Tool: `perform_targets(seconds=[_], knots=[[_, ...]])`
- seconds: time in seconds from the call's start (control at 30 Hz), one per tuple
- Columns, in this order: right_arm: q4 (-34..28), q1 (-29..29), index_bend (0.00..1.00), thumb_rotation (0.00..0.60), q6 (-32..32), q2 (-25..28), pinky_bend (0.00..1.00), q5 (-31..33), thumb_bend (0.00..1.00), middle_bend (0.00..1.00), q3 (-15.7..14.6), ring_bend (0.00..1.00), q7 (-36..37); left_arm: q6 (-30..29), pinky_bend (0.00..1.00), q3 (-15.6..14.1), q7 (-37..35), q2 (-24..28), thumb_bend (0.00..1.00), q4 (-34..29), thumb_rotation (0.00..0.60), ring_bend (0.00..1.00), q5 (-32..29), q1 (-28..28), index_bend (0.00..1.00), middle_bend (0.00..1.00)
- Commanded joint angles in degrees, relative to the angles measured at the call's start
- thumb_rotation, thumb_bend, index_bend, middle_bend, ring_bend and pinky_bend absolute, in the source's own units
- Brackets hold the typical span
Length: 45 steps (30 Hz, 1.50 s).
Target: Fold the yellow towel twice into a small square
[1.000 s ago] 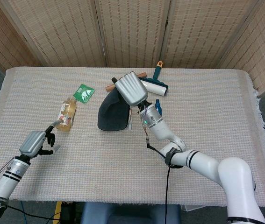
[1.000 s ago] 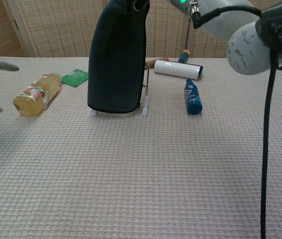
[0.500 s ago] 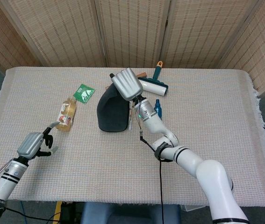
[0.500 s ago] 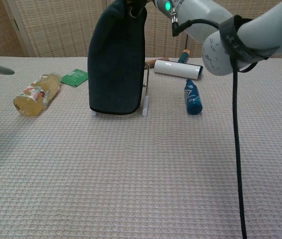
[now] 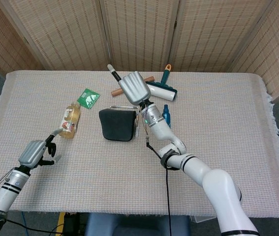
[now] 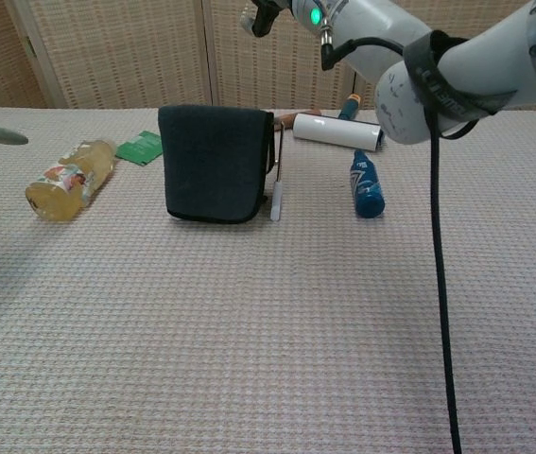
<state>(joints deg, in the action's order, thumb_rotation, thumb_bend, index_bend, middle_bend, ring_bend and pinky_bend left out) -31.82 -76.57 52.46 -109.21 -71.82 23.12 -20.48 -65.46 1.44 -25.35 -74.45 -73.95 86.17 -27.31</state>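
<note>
Change: half a second ago my right hand held the dark cloth up by its top edge, so that it hung long. Now I have let go, and the cloth has dropped into a short drape over the small metal rack.
Right hand: it is lifted clear above the cloth and touches nothing. The fingers are apart and empty, with one reaching up and to the left in the head view.
Left hand: my left hand hovers low over the desk's left side, with its fingers close to the amber bottle. Its fingers are loosely spread and hold nothing. It has barely moved.
Task's thing: I see no yellow towel in either view. The only cloth here is this dark one, now doubled over the rack near the middle of the desk.
Nearby: the tipped amber bottle and the green packet lie to the cloth's left. The blue tube and the lint roller lie to its right. None of them has shifted.
Meaning: I judge that this drape makes one fold at most. The cloth hangs over the rack, not flat on the desk. A second fold into a small square is not done, and both of my hands are free for it.
</note>
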Motion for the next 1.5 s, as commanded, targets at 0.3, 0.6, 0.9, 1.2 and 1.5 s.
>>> perform_targets(seconds=[0.3,0.6,0.9,1.2,1.5], knots=[[-11.1,6.3,0.0,0.6,4.1,6.5,1.0,-1.0,0.41,0.92,-2.6,1.0,0.5,0.0,0.84,0.5,0.7,0.3,0.36,-0.5,0.6,0.62,0.0,-0.3,0.01,0.71],[-30.2,15.3,0.07,0.6,6.9,17.6,1.0,0.5,0.41,0.89,-5.1,1.0,-1.8,-0.2,0.83,1.6,2.6,1.4,0.36,-1.9,0.6,0.62,-0.2,-0.9,0.01,0.7],[-48.5,25.1,0.14,0.6,10.2,30.2,1.0,1.5,0.41,0.83,-8.8,0.98,-2.4,-1.9,0.73,2.9,7.9,2.8,0.36,-3.3,0.6,0.55,-1.7,-0.3,0.02,0.67],[-57.8,35.4,0.2,0.6,15.0,39.1,0.82,-1.2,0.43,0.65,-14.3,0.68,3.6,-3.4,0.58,3.6,15.1,4.7,0.36,-5.8,0.6,0.44,-4.8,1.7,0.05,0.54],[-59.4,46.5,0.2,0.6,21.8,44.0,0.34,-6.3,0.45,0.38,-20.8,0.33,12.7,-8.9,0.49,3.6,23.2,4.1,0.35,-7.2,0.6,0.39,-6.3,5.4,0.07,0.46]])
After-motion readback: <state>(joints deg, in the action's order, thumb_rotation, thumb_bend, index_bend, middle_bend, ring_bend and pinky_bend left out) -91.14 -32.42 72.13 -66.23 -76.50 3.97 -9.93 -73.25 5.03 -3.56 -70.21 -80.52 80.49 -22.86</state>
